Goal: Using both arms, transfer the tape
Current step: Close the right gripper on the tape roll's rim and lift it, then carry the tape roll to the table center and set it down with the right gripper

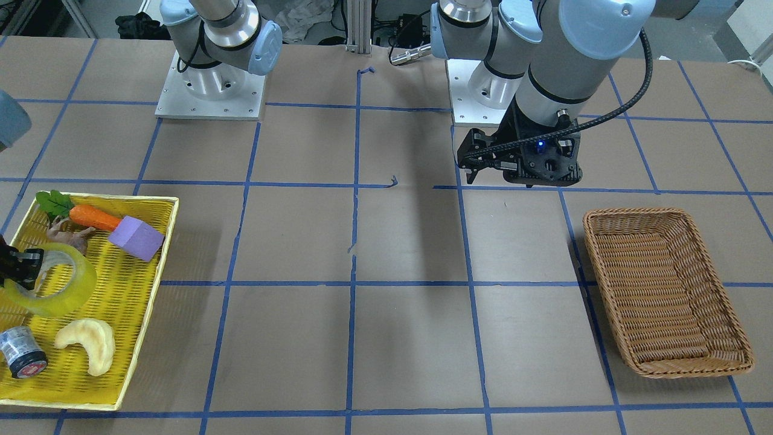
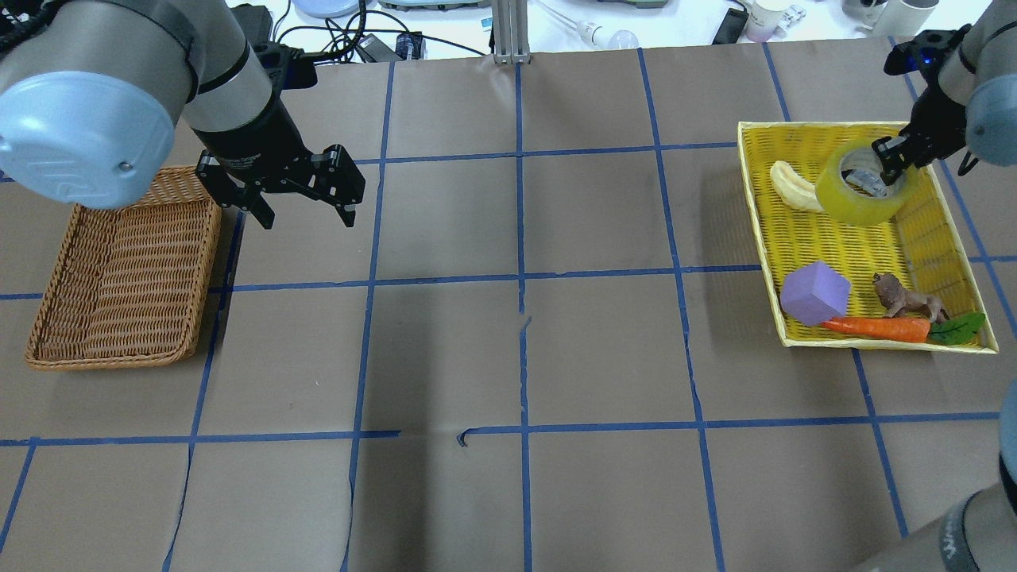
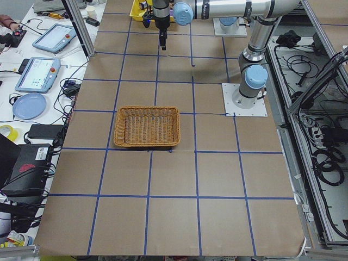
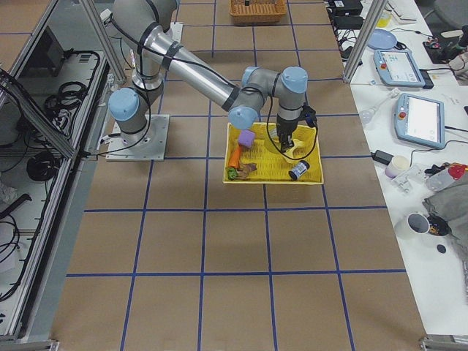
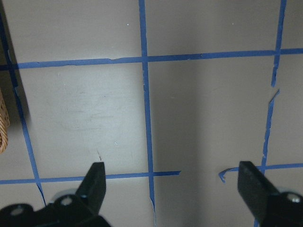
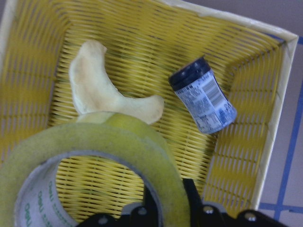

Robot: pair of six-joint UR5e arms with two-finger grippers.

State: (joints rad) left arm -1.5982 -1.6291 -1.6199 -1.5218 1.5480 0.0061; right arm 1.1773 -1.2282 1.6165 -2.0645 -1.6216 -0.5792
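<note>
The tape [image 2: 844,200], a translucent yellow-green roll with a pale core, is held above the yellow tray [image 2: 842,246] at the far right of the table. My right gripper [image 2: 890,159] is shut on the roll's wall and holds it tilted over the tray floor. In the right wrist view the tape [image 6: 102,137] fills the lower left, with the fingers [image 6: 191,201] pinching its wall. In the front view the tape [image 1: 66,293] is at the left edge. My left gripper [image 2: 308,221] is open and empty, hovering above the bare table beside the wicker basket; it also shows in the left wrist view [image 5: 173,184].
An empty brown wicker basket [image 2: 119,270] lies at the table's left. The tray holds a pale banana-shaped piece [image 2: 790,187], a purple block [image 2: 814,292], a carrot [image 2: 878,326], a small brown animal figure [image 2: 902,298] and a grey cylinder with a red-black cap [image 1: 21,353].
</note>
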